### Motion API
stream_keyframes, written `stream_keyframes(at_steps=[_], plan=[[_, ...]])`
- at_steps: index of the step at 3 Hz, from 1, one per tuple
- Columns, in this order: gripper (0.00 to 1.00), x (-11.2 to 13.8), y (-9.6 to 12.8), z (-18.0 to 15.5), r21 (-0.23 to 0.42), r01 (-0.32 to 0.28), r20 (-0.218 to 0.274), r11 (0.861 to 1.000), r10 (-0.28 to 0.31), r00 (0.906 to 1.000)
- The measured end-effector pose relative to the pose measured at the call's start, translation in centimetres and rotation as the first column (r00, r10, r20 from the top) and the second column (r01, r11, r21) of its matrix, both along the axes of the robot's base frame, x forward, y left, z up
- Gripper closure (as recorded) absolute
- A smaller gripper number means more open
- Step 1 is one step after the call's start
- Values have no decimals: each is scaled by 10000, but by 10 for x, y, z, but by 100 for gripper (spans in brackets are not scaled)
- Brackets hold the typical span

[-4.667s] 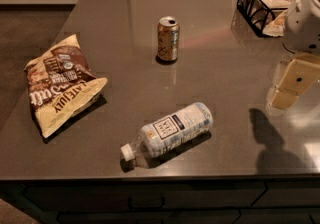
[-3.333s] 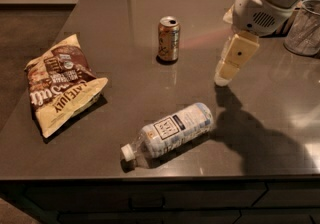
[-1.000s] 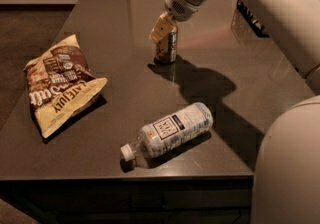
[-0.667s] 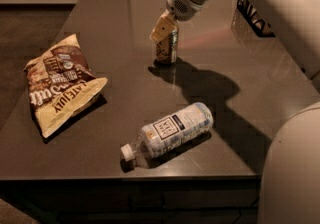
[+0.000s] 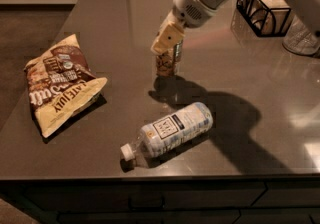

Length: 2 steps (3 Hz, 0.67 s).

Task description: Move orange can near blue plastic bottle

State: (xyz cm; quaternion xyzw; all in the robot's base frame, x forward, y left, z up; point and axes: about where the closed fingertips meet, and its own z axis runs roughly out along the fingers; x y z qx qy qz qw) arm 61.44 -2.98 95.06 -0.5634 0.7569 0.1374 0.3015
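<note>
The orange can [image 5: 168, 63] stands upright near the middle of the dark table [image 5: 260, 113]; only its lower body shows. My gripper [image 5: 167, 38] comes down from the upper right and is shut on the can's top, its cream fingers [image 5: 164, 39] covering the rim. The blue plastic bottle [image 5: 172, 129] lies on its side near the table's front edge, white cap pointing to the lower left, a short way in front of the can. I cannot tell whether the can touches the table.
A brown and cream chip bag [image 5: 60, 83] lies at the left. A black wire basket [image 5: 262, 8] and a clear glass [image 5: 302, 38] stand at the back right. The table's front edge [image 5: 150, 180] runs just below the bottle.
My gripper came in from the right and closed on the can's top. The can has since shifted a little forward, toward the bottle. The bottle and the bag have not moved.
</note>
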Motion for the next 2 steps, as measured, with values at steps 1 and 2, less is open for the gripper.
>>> stream_keyframes(at_steps=[1, 2], plan=[[100, -42, 4, -5, 111, -547, -122, 9984, 548, 9984], [100, -70, 2, -15, 96, -777, -197, 9969, 779, 9968]])
